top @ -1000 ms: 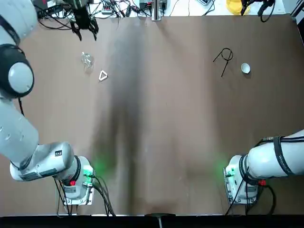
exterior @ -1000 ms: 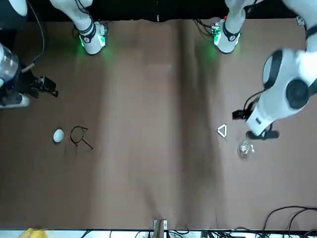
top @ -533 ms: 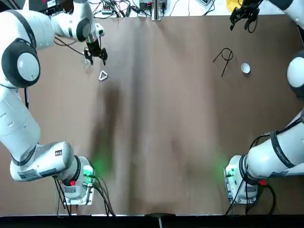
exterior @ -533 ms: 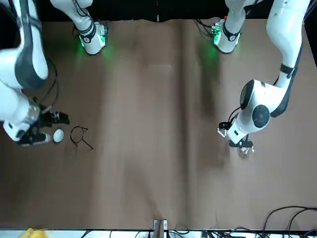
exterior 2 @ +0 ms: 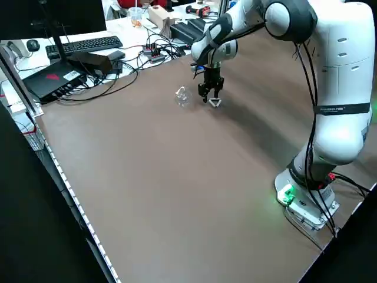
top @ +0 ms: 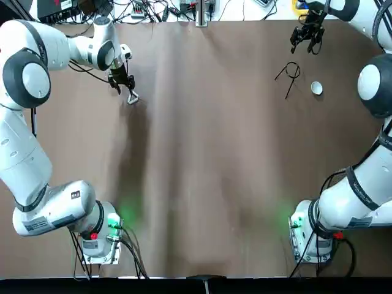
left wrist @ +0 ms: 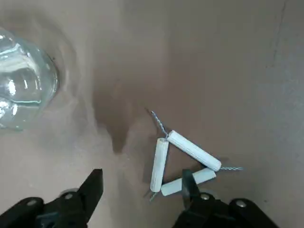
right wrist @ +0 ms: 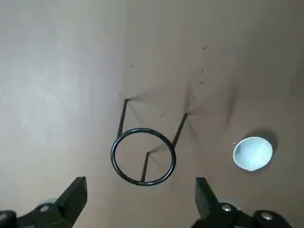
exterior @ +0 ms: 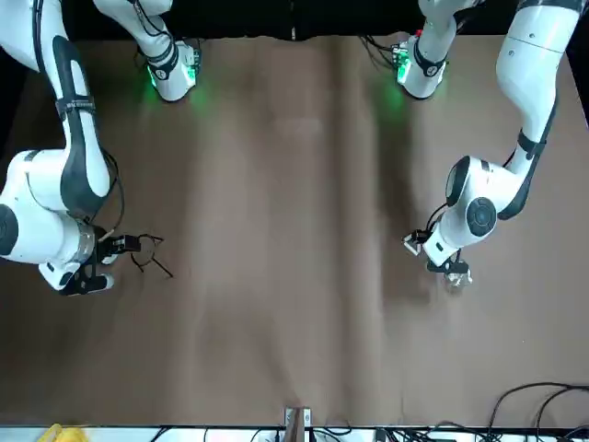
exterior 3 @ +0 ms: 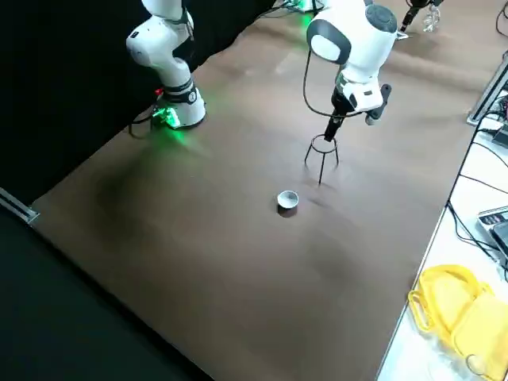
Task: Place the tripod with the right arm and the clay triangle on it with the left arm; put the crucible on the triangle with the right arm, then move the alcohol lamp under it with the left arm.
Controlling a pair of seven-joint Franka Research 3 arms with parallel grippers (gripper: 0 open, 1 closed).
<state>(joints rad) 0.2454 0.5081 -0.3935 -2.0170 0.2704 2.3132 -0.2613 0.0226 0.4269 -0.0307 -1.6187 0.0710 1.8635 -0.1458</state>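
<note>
The clay triangle [left wrist: 183, 159] lies flat on the brown table, a white outline with wire tails. My left gripper [left wrist: 142, 190] hovers open just above it, one finger over its edge; from overhead the left gripper [top: 124, 87] is at the far left. The clear glass alcohol lamp [exterior 2: 182, 96] stands beside the triangle. The black wire tripod [right wrist: 143, 156] stands upright at the far right, and my right gripper [right wrist: 140, 197] hangs open above it. The white crucible [right wrist: 252, 153] sits on the table next to the tripod [top: 290, 72].
Cables, a keyboard and boxes [exterior 2: 88, 50] crowd the far edge behind the left gripper. A yellow object [exterior 3: 452, 313] lies off the table's far right corner. Both arm bases [top: 101, 236] glow green at the near edge.
The left gripper has come down from beside the lamp to just over the clay triangle. The right gripper has come down toward the tripod. No object has moved.
</note>
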